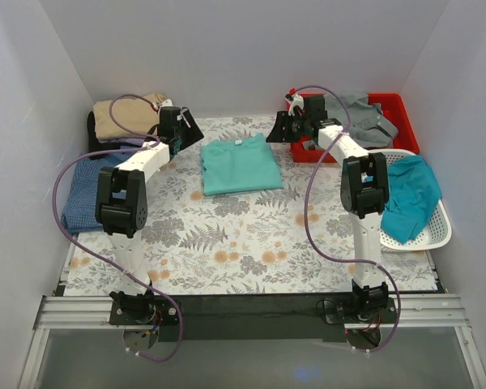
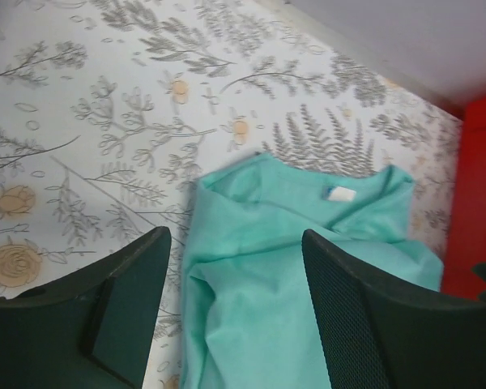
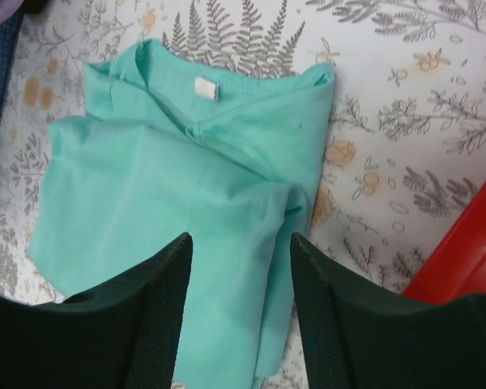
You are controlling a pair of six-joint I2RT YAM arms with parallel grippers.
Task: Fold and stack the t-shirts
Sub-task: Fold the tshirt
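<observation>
We see the folded mint-green cotton t-shirt (image 1: 239, 164) lying flat beneath the left gripper (image 2: 235, 271) and right gripper (image 3: 240, 271), both jaws spread wide, neither pinching the fabric.

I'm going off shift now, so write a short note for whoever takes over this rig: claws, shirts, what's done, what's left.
Left claw and right claw: both open, empty, poised over the mint tee.
Mint tee: folded, flat at the far middle of the table.
Tan tee far left, blue tee at the left edge; grey tee crumpled in the red bin, teal tee in the white basket.
Done: mint tee folded.
Left: stack it; likely fold the grey and teal ones.
</observation>
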